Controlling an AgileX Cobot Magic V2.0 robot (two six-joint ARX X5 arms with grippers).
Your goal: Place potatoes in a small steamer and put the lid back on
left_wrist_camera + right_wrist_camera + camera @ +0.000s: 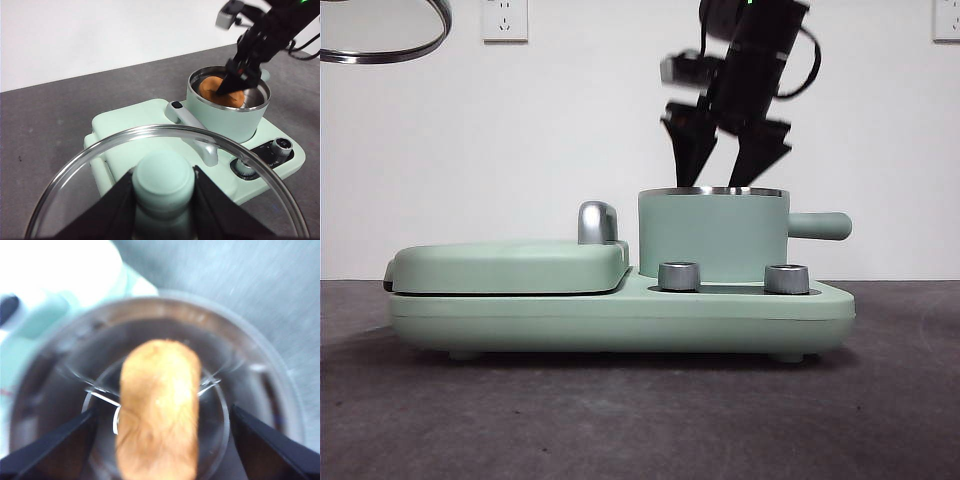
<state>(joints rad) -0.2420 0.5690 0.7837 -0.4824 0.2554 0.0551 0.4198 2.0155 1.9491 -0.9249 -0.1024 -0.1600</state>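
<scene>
Now potato (pixel 159 410) between open right gripper (pixel 160 440)

White wall (pixel 590 120), 2 sockets (pixel 505 20), grey table (pixel 620 420).

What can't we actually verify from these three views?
- Potato: front view shows none of it; the steamer wall hides it.
- Potato contact: right wrist view is blurred, so whether the open right gripper touches it is unclear.
- Lid: front view's top-left corner cuts off all but a rim arc.
- Left gripper: front view doesn't show it; it grips the knob.
- Dial markings: too small.
</scene>
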